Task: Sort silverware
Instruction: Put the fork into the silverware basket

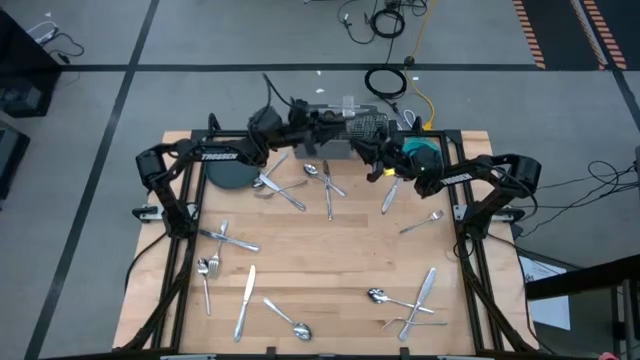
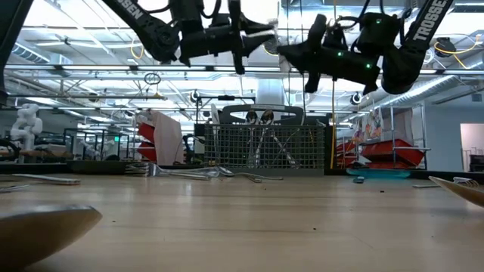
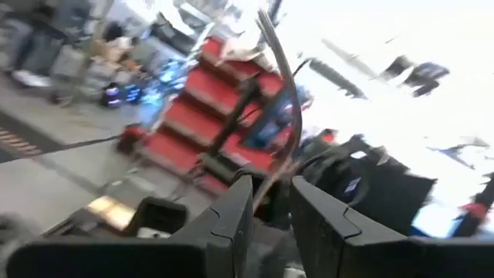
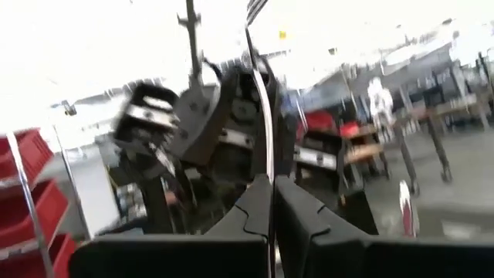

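Both arms were raised over the far edge of the bench (image 1: pixel 330 250), close together above the wire caddy (image 1: pixel 367 127); in the low view they hung well clear of the bench top, with the caddy (image 2: pixel 265 146) standing below and between them.

The left hand (image 3: pixel 266 205) was narrowed onto a slim curved metal piece (image 3: pixel 287 93) that rose from between its fingers (image 3: pixel 231 220); the piece was too blurred to tell fork from spoon; in the high view this hand (image 1: pixel 335 118) sat over the caddy's left side.

The right hand (image 4: pixel 272 202) was pressed tight on a thin metal handle (image 4: pixel 262 100) that stood up from between its fingers (image 4: pixel 297 212); the far end ran out at the picture's edge, so its kind could not be told; in the high view this hand (image 1: pixel 378 152) lay just right of the caddy, near a teal object (image 1: pixel 420 152).

The rest of the silverware (image 1: pixel 328 190) lay scattered flat on the bench; one cluster sat near the far edge beside a dark round plate (image 1: pixel 228 172); a crossed pair (image 1: pixel 225 238) and a knife (image 1: pixel 245 300) lay on the left; a spoon (image 1: pixel 290 320) lay near the front edge; another group (image 1: pixel 410 300) lay at the front right; a single fork (image 1: pixel 422 220) lay by the right side; a few pieces already stood upright inside the caddy, seen through its mesh in the low view.
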Controlling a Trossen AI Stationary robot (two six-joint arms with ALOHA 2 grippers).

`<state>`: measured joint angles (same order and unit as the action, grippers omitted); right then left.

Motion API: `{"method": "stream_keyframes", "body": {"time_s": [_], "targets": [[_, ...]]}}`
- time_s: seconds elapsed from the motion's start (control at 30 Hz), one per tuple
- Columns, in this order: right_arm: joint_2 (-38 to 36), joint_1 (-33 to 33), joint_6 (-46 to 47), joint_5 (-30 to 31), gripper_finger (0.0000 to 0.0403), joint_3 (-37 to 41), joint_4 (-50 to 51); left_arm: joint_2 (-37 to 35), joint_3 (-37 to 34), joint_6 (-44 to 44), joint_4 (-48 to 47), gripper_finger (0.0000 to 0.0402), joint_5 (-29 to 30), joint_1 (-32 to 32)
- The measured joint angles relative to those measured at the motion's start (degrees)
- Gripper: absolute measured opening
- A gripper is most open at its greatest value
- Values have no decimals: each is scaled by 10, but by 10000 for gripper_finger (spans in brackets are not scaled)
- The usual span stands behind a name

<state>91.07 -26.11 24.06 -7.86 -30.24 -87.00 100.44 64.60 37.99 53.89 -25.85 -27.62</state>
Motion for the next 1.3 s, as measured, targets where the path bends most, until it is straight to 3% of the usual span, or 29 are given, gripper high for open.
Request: {"method": "stream_keyframes", "body": {"time_s": [0.17, 0.3, 0.57, 0.8, 1.3], "targets": [[0, -2, -19, 8, 0, -1, -27, 0, 0, 84, 63, 93, -22, -20], [0, -1, -25, 11, 0, -9, -28, 0, 0, 96, 49, 93, -23, -24], [0, 0, -29, 0, 0, -33, -21, 0, 0, 49, 20, 93, -24, -11], [0, 0, -34, -27, 0, -69, 48, 0, 0, 5, -8, 93, -11, 1], [0, 15, -50, -25, 0, -75, 104, 0, 0, 1, 10, 88, -6, 0]]}}
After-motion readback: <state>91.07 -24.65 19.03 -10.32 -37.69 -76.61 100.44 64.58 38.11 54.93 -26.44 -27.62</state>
